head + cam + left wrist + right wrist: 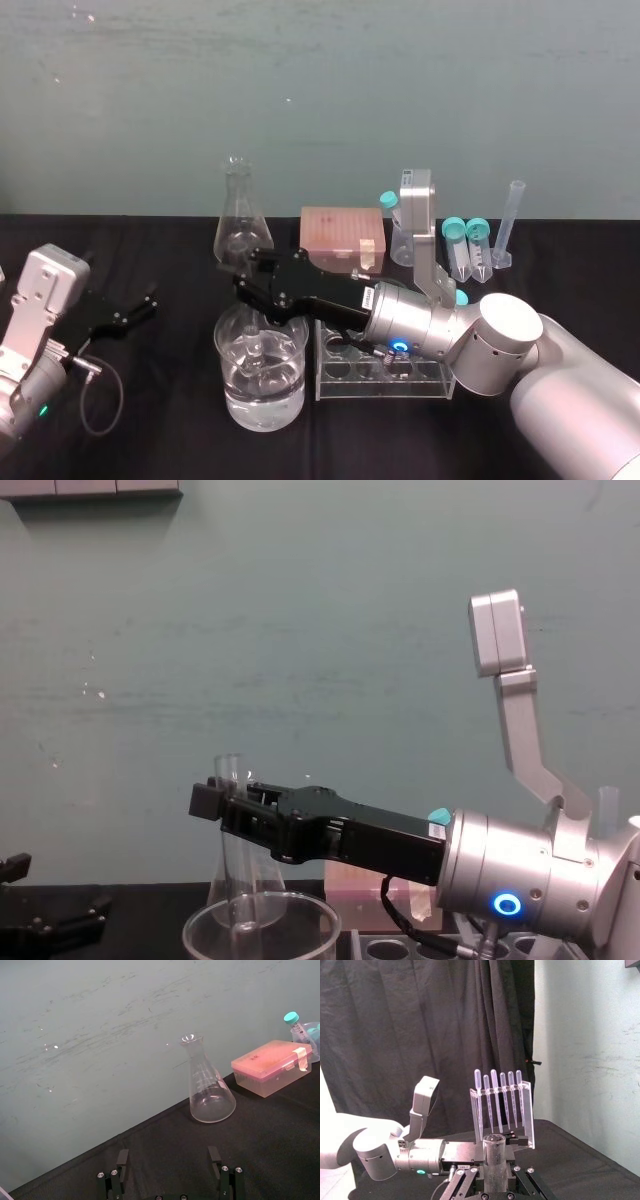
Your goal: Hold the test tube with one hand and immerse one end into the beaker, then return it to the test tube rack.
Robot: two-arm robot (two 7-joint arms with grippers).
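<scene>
Soft even room light, small bright glints on the beaker [240, 400], black tablecloth [170, 430] swallowing shadows

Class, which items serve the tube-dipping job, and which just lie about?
In use: long clear glass test tube, right black gripper, wide glass beaker, pale plastic tube rack.
Lying about: conical glass flask, pink box, teal-capped tubes, parked left gripper.
</scene>
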